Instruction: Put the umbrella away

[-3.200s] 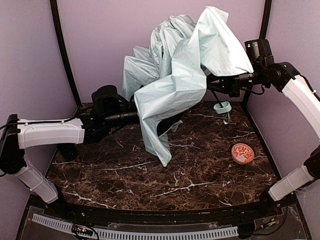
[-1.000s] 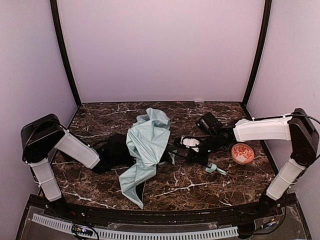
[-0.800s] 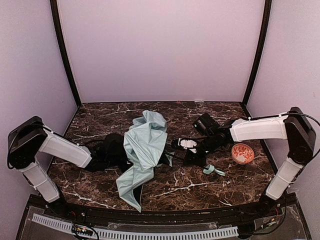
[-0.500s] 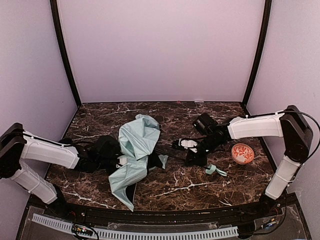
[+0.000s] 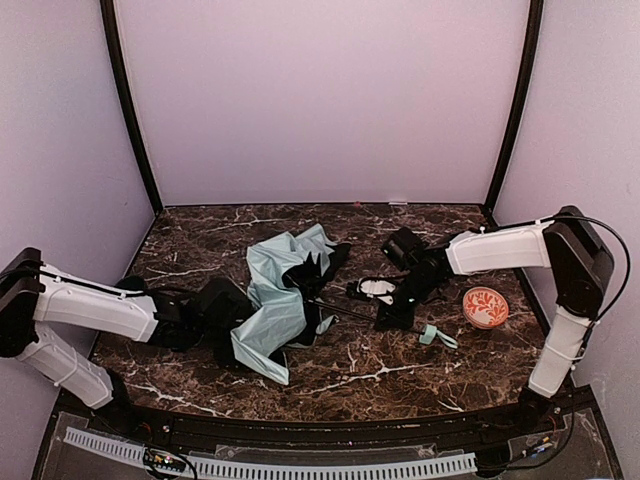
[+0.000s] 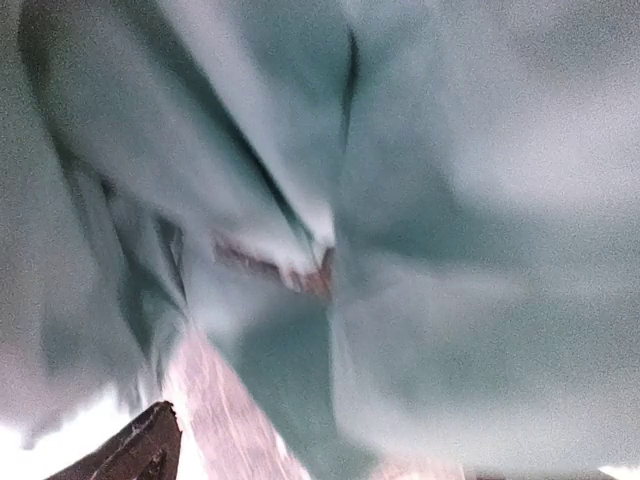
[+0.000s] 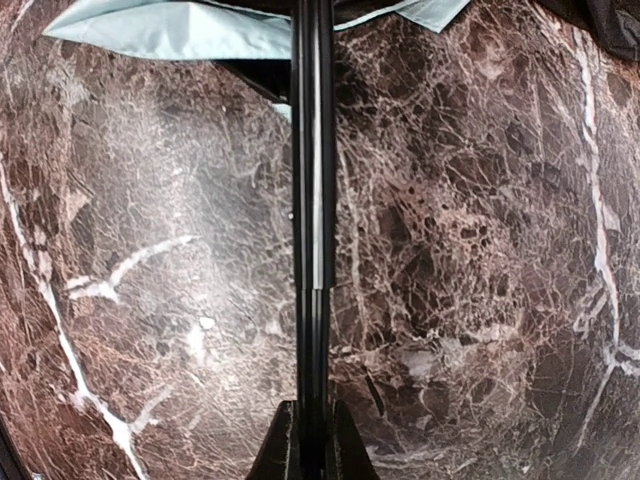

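Observation:
The umbrella [image 5: 278, 308] lies collapsed on the marble table, a crumpled heap of mint fabric with black lining showing at its top. Its thin black shaft [image 5: 345, 310] runs right toward the small mint handle [image 5: 432, 335]. My right gripper [image 5: 386, 320] is shut on that shaft; in the right wrist view the shaft [image 7: 312, 200] rises straight out of the closed fingers [image 7: 283, 452]. My left gripper [image 5: 232, 308] is pushed into the fabric's left side. The blurred mint fabric [image 6: 430, 200] fills the left wrist view, with one dark fingertip [image 6: 148, 448] at the bottom left, jaws wide.
An orange-red, white-patterned round bowl [image 5: 485, 307] sits on the table to the right of the handle. The dark marble table [image 5: 400, 385] is walled by mauve panels at the back and both sides. Both arms lie low across the table.
The umbrella, first held up in the air, is down on the table. Over the last second the left arm swept the canopy into a tighter heap, exposing black lining. The right gripper kept hold of the shaft.

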You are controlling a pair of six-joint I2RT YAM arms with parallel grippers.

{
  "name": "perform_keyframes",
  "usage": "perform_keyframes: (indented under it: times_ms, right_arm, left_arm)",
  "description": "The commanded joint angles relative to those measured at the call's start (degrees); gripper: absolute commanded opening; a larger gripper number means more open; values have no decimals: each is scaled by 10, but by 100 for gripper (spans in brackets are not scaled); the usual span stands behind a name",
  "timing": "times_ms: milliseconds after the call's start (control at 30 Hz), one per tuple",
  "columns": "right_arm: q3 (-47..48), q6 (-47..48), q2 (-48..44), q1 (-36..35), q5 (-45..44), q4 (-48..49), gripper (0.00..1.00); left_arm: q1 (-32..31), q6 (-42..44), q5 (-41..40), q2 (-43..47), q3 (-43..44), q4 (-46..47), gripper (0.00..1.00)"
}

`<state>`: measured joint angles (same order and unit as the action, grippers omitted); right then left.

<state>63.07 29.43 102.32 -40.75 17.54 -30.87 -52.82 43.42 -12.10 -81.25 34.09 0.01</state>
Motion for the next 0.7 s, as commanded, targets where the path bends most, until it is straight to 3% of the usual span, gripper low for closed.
perform_keyframes:
  times_ms: [0,267,367,533,600,633,667]
  right_arm:
    - [-8,6,-6,9,-30,3,0]
    - [-7,6,11,7,-64,13,2]
    - [1,-12,-3,7,-69,17,37]
    - [25,-61,-64,0,-52,37,58]
    - [26,-76,-101,0,-25,51,78]
    - [26,-84,-134,0,-10,60,98]
    - [26,-91,-148,0,5,71,99]
  left_arm:
    - [-25,-43,-52,60,37,-187,99]
    - [-80,-177,-104,48,177,-445,99]
    - [-85,-208,-89,31,198,-472,99]
    - [-86,-197,-52,45,186,-381,99]
    - [-86,-190,-57,60,182,-346,99]
    - [-86,-185,-62,70,179,-327,99]
    - [-86,-182,-68,79,172,-306,99]
